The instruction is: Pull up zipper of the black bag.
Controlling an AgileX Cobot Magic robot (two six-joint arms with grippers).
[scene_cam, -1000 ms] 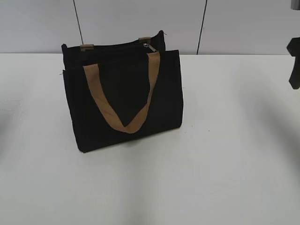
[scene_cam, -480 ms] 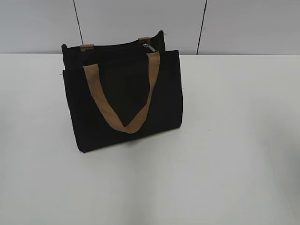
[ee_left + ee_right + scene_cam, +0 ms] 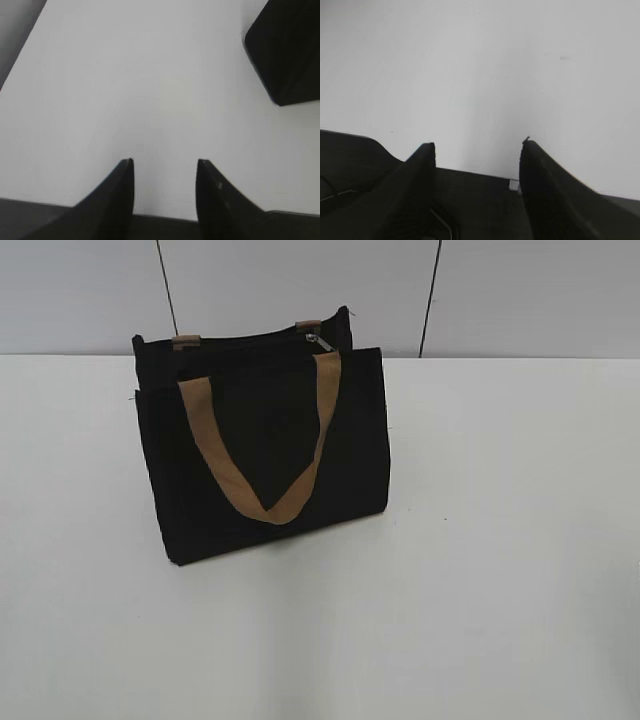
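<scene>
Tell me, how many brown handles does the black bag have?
2. One handle hangs down the black bag's front. Only the back handle's two ends show at the top.

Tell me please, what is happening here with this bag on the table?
Nothing is handling the black bag at this moment. It stands on the white table, with one tan handle hanging down its front. The zipper sits near the right end of the top. Both arms are away from it: the left gripper and the right gripper are open and empty over bare table.
</scene>
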